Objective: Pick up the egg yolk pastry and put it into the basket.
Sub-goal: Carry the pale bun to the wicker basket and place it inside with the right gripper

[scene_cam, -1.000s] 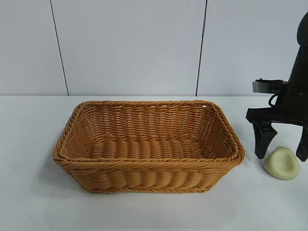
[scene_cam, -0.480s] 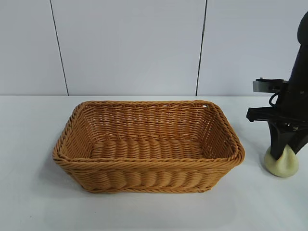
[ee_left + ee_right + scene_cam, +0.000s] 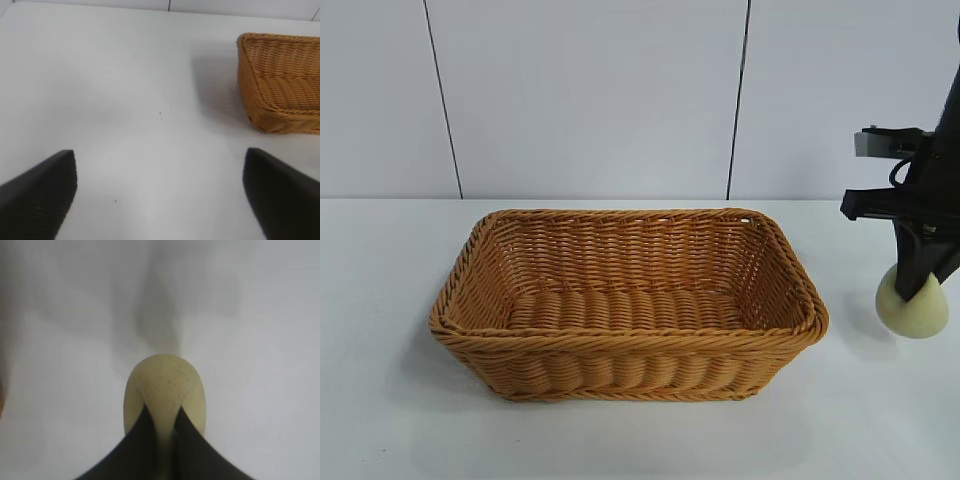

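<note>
Pastry (image 3: pixel 916 310): pinched in closed right gripper (image 3: pixel 917 288), lifted, frame right; basket (image 3: pixel 470 325) centre, delivery pending; left gripper (image 3: pixel 160 192) open, empty.

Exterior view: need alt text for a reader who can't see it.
The right gripper, at the view's right edge, is shut on the pale egg yolk pastry, holding it beside the basket, not over it. The golden-brown wicker basket sits mid-frame on the white table, with nothing visible inside. The left arm is out of frame.
</note>
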